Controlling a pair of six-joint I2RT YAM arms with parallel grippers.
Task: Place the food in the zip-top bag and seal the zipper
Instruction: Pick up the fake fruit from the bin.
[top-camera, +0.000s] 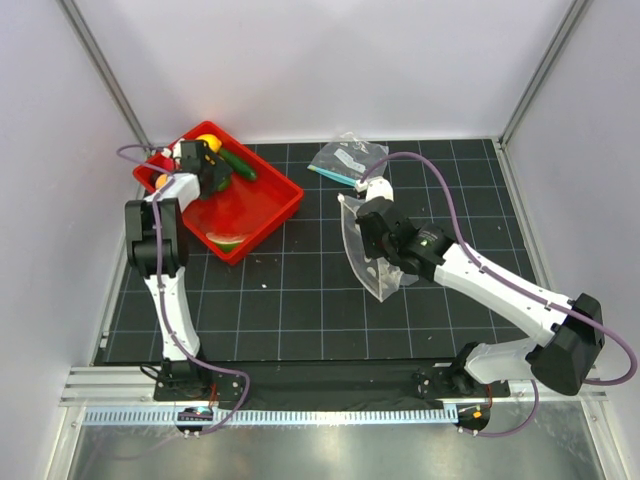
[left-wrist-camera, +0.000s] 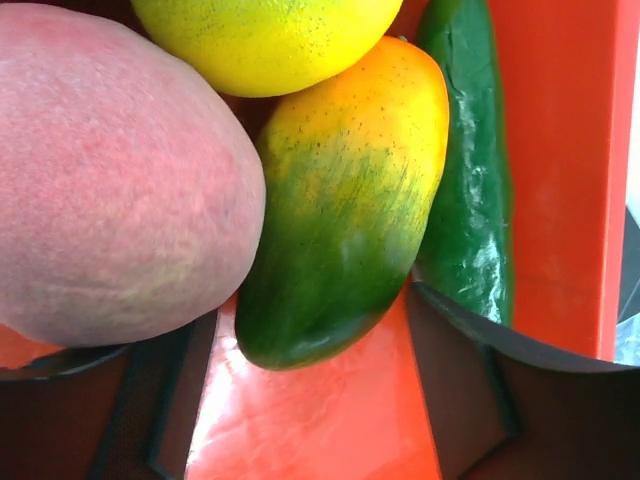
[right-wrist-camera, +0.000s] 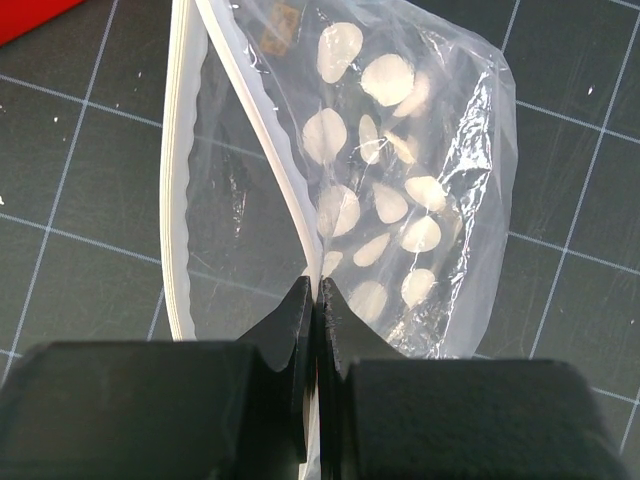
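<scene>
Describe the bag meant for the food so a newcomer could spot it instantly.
On the black gridded mat, right of the red tray, the right hand pinches the zip-top bag. White dots and a pale strip mark it; the other pouch, lying beyond it, has a teal strip.

Black grid mat (top-camera: 300, 292) w/ red tray (top-camera: 264, 199) & small pouch (top-camera: 345, 158).

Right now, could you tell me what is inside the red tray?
A pink peach, a yellow fruit, an orange-green mango and a green cucumber lie together in the red tray. A greenish piece lies apart. The left gripper covers part of that corner from above.
</scene>
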